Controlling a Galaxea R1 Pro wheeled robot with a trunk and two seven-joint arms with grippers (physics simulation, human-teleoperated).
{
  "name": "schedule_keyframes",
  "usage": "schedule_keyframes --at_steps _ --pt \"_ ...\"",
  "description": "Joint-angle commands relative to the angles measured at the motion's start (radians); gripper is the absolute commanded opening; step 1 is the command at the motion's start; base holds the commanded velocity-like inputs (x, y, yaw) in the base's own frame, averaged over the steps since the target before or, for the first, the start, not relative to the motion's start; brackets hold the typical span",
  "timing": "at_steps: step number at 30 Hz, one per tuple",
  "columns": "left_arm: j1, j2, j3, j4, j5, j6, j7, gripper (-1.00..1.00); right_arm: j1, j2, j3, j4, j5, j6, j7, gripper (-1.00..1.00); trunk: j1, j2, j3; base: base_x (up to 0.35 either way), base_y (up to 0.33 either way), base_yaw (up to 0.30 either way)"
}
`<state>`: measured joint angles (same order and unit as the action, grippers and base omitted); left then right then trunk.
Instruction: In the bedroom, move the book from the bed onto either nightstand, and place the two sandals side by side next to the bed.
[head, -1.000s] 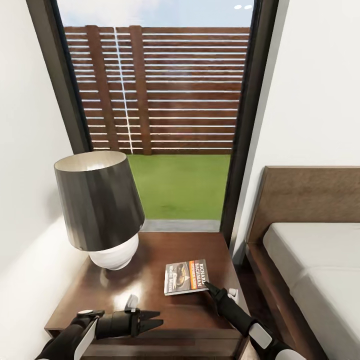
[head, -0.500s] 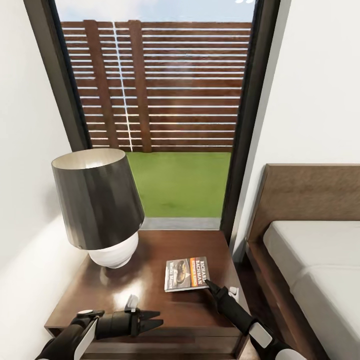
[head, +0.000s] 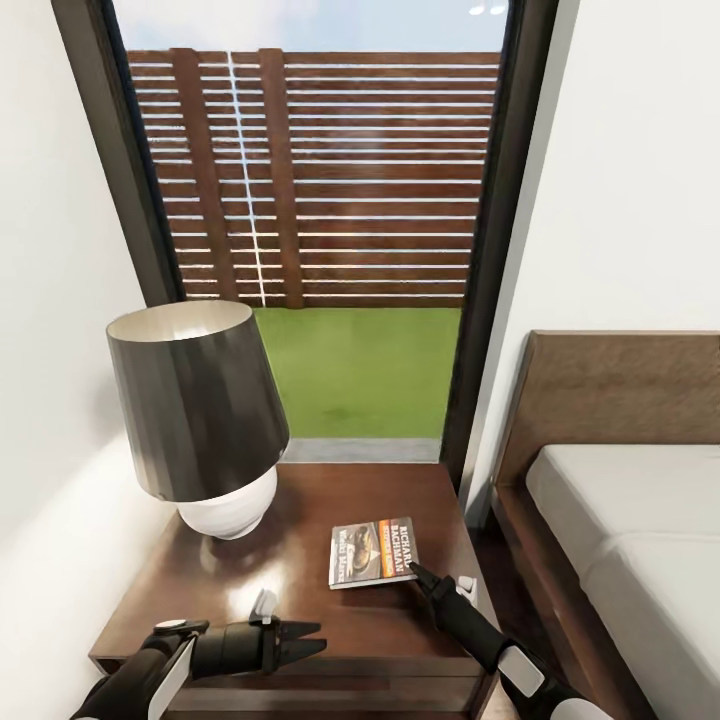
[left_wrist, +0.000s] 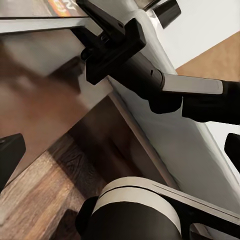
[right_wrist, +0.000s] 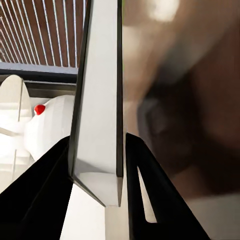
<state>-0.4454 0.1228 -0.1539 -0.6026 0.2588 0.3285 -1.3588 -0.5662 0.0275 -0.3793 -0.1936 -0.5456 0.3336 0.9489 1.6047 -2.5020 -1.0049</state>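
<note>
While the thin book (head: 373, 552) is just above the glossy nightstand (head: 300, 620), right jaws pinch it

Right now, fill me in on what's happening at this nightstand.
The book is held just above the nightstand, near the lamp and beside the bed. The right pincer is at the book's corner; in the right wrist view its fingers straddle the book's edge, so it seems shut on it. The left pincer hovers open and empty over the front of the nightstand.
</note>
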Motion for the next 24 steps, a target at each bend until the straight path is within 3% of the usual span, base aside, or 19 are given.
schedule_keyframes --at_steps 1,24 --pt "-0.001 0.001 -0.006 0.000 0.009 0.011 0.000 1.00 0.000 0.000 0.002 0.000 -0.005 0.013 -0.004 -1.00 0.000 0.000 -0.001 0.000 0.000 0.000" --pt "0.000 0.001 -0.006 0.000 0.009 0.011 0.000 1.00 0.000 0.000 0.002 0.000 -0.005 0.013 -0.002 -1.00 -0.001 0.000 0.007 0.000 0.000 0.000"
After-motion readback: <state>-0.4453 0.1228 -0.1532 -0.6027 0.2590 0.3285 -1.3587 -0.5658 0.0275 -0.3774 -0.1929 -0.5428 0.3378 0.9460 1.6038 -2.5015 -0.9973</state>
